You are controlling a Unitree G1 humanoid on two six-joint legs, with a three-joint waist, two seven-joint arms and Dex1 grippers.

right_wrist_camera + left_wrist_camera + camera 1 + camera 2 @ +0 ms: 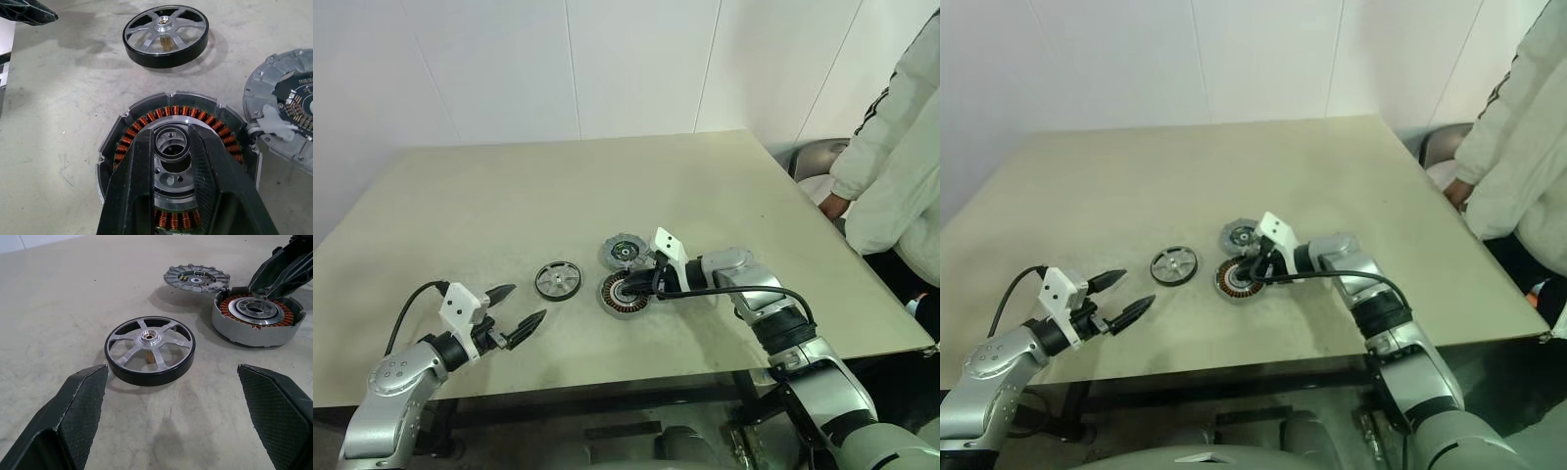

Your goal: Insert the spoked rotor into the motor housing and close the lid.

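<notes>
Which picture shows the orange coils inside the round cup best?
The right wrist view: the housing sits close, its copper ring plain, though the right gripper covers part. The left wrist view shows it farther off, at an angle. In both eye views it is small.

arms: silver-grey shells, black joints | wrists: white camera blocks | cables: black | gripper fingers: black, textured
</notes>
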